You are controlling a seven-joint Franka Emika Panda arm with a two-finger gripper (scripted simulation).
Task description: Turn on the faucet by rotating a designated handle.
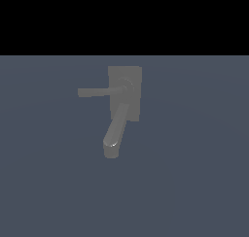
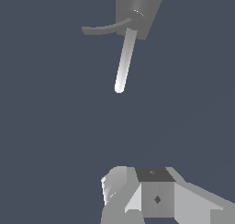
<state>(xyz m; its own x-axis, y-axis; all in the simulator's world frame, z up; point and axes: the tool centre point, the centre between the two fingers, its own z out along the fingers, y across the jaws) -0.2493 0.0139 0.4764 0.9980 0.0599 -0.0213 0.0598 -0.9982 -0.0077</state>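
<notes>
The faucet [image 1: 125, 93] is a small matte grey fixture with a flat back plate [image 1: 136, 76] and a round hub [image 1: 127, 87]. Its thin handle [image 1: 97, 92] juts sideways from the hub toward the exterior view's left. The thick rounded spout [image 1: 115, 129] runs down toward the viewer. The wrist view shows the faucet [image 2: 137, 7] far ahead, with the slim handle [image 2: 103, 29] and the bright spout [image 2: 124, 62]. My gripper [image 2: 135, 186] is well short of the faucet and touches nothing. Its fingers [image 2: 114, 186] show no gap between them. The exterior view does not show the gripper.
A plain blue-grey floor [image 1: 194, 182] spreads around the faucet on all sides. A black band fills the top of the exterior view. No other objects show.
</notes>
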